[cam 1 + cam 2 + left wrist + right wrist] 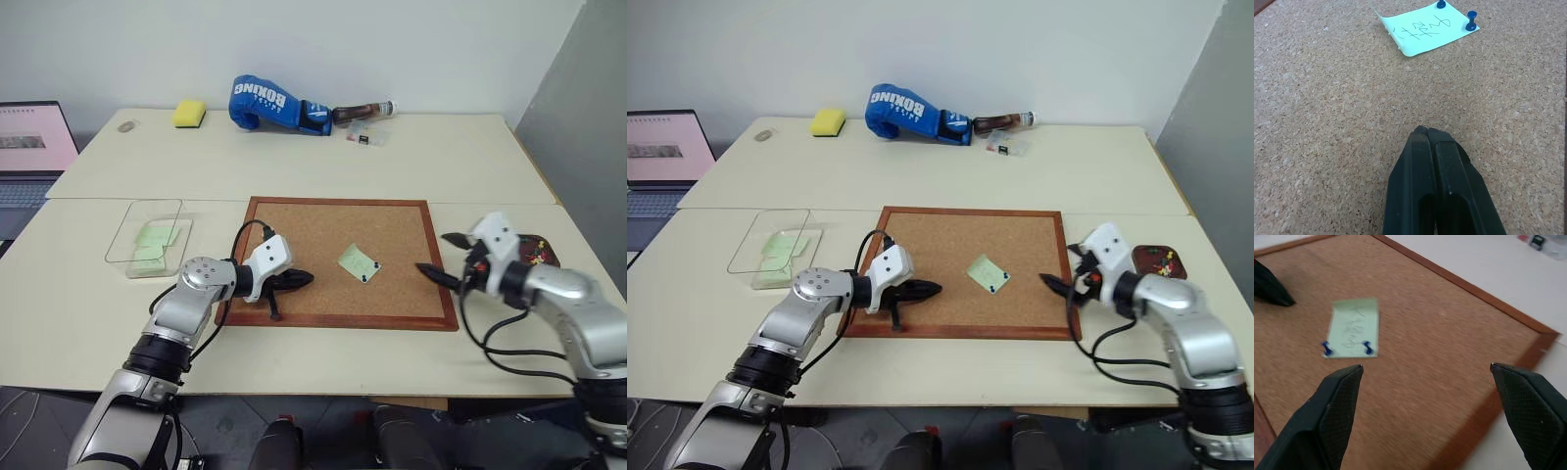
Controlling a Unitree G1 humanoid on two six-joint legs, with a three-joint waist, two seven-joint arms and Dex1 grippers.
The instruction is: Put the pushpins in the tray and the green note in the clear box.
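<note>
A wood-framed corkboard (338, 259) lies at the centre of the head view on a pale table (294, 166). Near the board's middle, a little right of centre, sits the green note (359, 262), a pale green slip with scribbled writing, fastened along one edge by the two pushpins (1470, 20), whose heads look dark blue in the wrist views. The left gripper (302, 279) hovers over the lower left part of the board, its black fingers (1432, 161) clenched together on nothing, tips aimed toward the note but well apart from it. The right gripper (1426, 367) is at the board's right edge, its jaws spread wide and empty, with the note and pins ahead of it. The tray (541, 251), a small dark reddish-brown dish, rests on the table just right of the board, partly hidden behind the right wrist, with small red and yellow bits inside. The clear box (150, 238) stands in the left middle of the frame, left of the board, holding several pale green slips. At the upper part of the frame lie a yellow sponge (189, 114) and a blue boxing glove (277, 104); a laptop (32, 157) sits at the left edge.
</note>
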